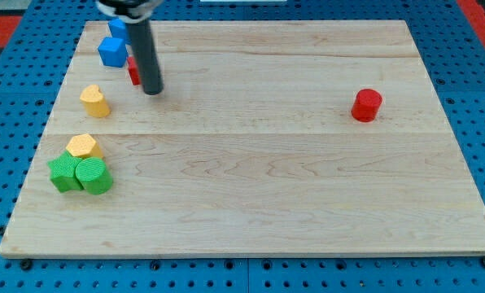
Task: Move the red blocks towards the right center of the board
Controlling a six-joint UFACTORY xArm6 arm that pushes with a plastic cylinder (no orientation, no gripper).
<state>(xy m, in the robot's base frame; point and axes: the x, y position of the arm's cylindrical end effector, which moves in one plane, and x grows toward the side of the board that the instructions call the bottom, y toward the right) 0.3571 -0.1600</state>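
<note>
A red cylinder block (pixel 366 105) stands at the view's right, a little above mid height of the wooden board (pixel 259 187). A second red block (pixel 133 72) sits at the upper left, mostly hidden behind my rod; its shape cannot be made out. My tip (pixel 151 90) rests on the board just to the right of and slightly below this red block, touching or nearly touching it.
Two blue blocks (pixel 112 50) sit at the upper left corner, just left of the hidden red block. A yellow block (pixel 95 101) lies below them. Another yellow block (pixel 82 146) and two green blocks (pixel 80 174) cluster at the left edge.
</note>
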